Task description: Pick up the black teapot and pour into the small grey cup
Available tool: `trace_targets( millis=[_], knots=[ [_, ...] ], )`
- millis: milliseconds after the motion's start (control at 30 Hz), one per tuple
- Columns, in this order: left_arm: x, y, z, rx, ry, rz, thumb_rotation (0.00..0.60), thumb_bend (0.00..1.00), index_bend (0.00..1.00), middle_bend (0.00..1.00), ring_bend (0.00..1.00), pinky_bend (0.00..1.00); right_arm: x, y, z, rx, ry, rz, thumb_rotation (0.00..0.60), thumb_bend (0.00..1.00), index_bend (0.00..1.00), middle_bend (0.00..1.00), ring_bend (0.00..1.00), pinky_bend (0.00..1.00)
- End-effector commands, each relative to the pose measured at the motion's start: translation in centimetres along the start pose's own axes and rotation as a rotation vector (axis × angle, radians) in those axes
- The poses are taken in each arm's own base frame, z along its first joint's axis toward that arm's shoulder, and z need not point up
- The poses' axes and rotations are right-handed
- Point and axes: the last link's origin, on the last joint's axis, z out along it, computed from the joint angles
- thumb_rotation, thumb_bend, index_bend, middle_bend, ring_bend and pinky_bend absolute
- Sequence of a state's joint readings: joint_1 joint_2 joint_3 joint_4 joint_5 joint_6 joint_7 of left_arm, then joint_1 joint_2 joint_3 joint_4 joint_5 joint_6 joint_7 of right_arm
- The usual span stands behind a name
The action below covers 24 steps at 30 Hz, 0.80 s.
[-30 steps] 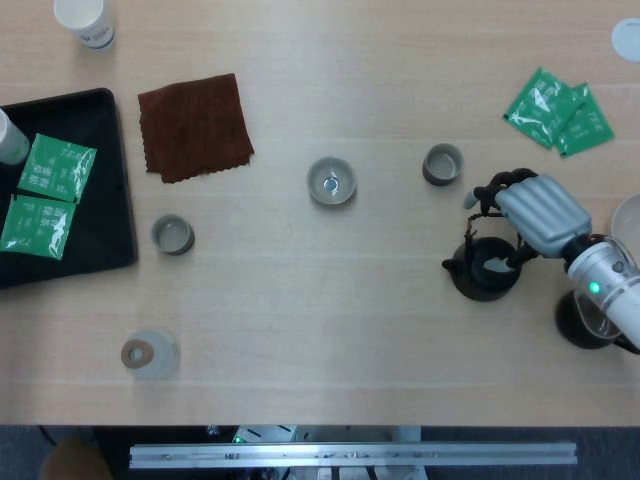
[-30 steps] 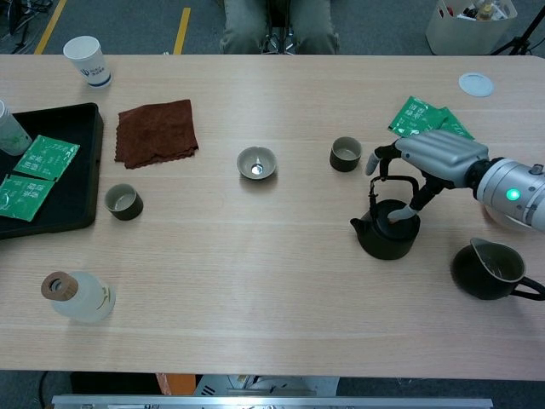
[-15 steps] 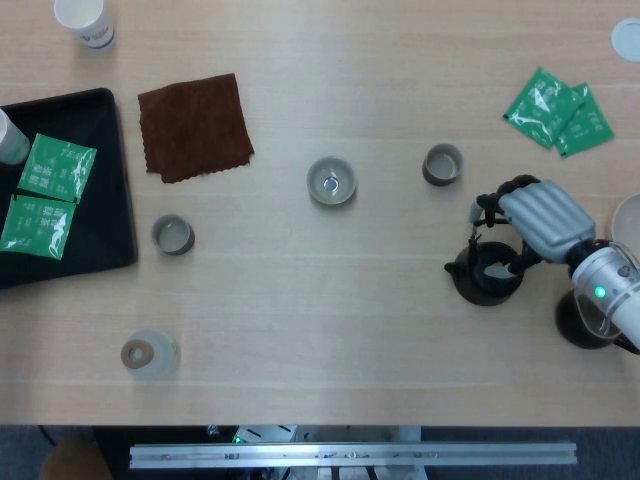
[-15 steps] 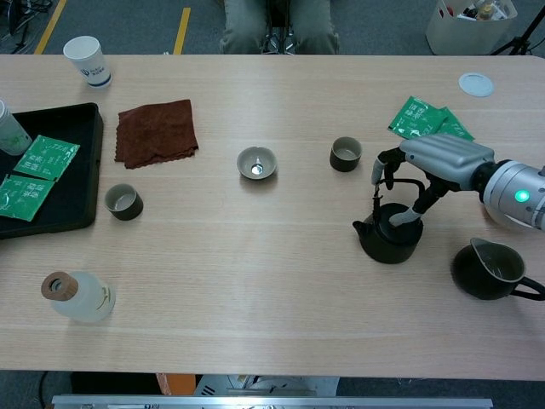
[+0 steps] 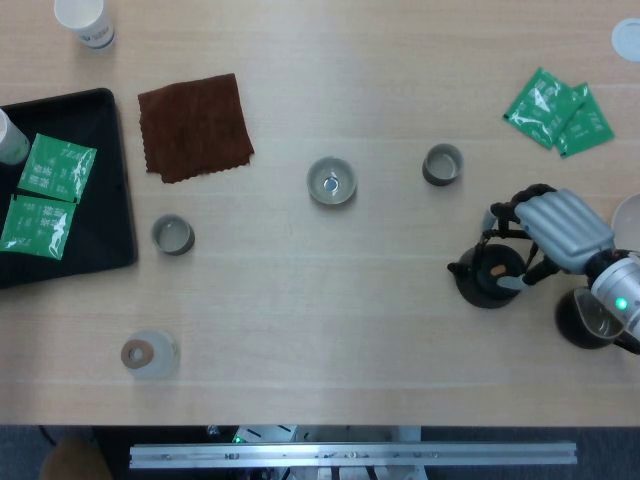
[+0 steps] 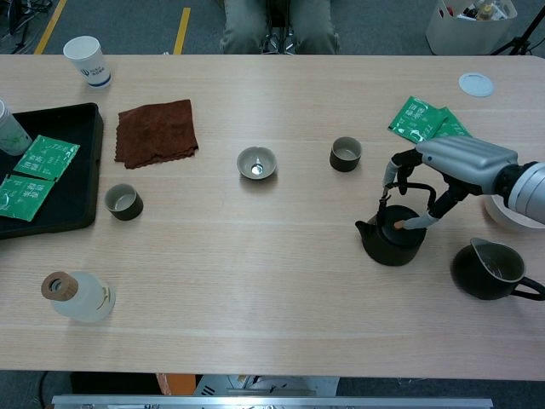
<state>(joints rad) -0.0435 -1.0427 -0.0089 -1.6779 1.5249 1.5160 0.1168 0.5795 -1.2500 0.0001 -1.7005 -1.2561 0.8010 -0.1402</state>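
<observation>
The black teapot (image 6: 391,241) sits at four o'clock on the table (image 6: 272,281), spout toward nine. The right hand (image 6: 447,166) is around its upright handle. The small grey cup (image 6: 346,153) stands near, at eleven o'clock from it, contents unclear.

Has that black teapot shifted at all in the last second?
Yes. The black teapot has slid slightly right and toward the near table edge, farther from the small grey cup, along with the right hand on its handle.
</observation>
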Motion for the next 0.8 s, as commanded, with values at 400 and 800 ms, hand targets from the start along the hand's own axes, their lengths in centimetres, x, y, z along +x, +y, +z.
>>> trace_targets(
  millis=[400,800],
  knots=[
    [-0.05,-0.42,-0.15,0.01,0.0,-0.002,0.6,0.29,0.21,0.22,0.17,0.08,-0.48,-0.53,-0.63,0.002,-0.022,0.013,0.507,0.0,0.42,0.53,0.37,0.24],
    [-0.18,-0.6,-0.14,0.013,-0.001,-0.002,0.6,0.29,0.21,0.22,0.17,0.08,-0.57,-0.69,-0.59,-0.004,-0.058,0.061,0.529,0.0,0.48,0.6,0.5,0.29]
  ],
)
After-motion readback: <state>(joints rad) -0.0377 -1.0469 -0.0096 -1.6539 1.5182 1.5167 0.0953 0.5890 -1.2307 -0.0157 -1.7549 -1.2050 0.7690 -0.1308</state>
